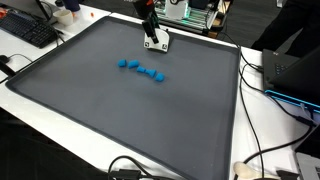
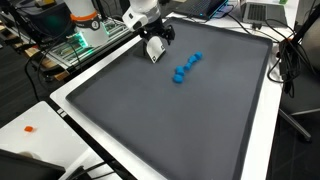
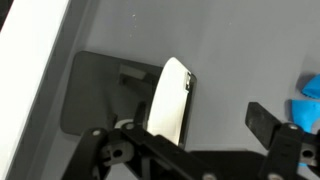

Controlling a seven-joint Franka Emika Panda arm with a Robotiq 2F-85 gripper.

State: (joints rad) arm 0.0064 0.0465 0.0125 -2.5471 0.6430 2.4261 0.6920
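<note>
White piece lies on the dark grey mat close to the mat's far edge, directly under the gripper. In both exterior views it shows as a small pale patch at the fingertips (). In the wrist view it is a narrow, light, rounded slab with a dark square plate on the mat to its left. The jaws stand apart. The one dark finger that shows clearly is off to the side of the white piece with bare mat between them, so nothing is clamped. The other finger is hard to make out among the dark linkage at the bottom of that view, and I cannot tell whether it touches the piece. A short row of blue pieces lies nearer the middle of the mat, apart from the white piece; in an exterior view they run in a slanting line, and two of them show at the right edge of the wrist view. The mat rests on a white table whose rim frames it. A black keyboard sits beyond one corner, black cables trail along one side, and a small orange thing lies on the white rim.
</note>
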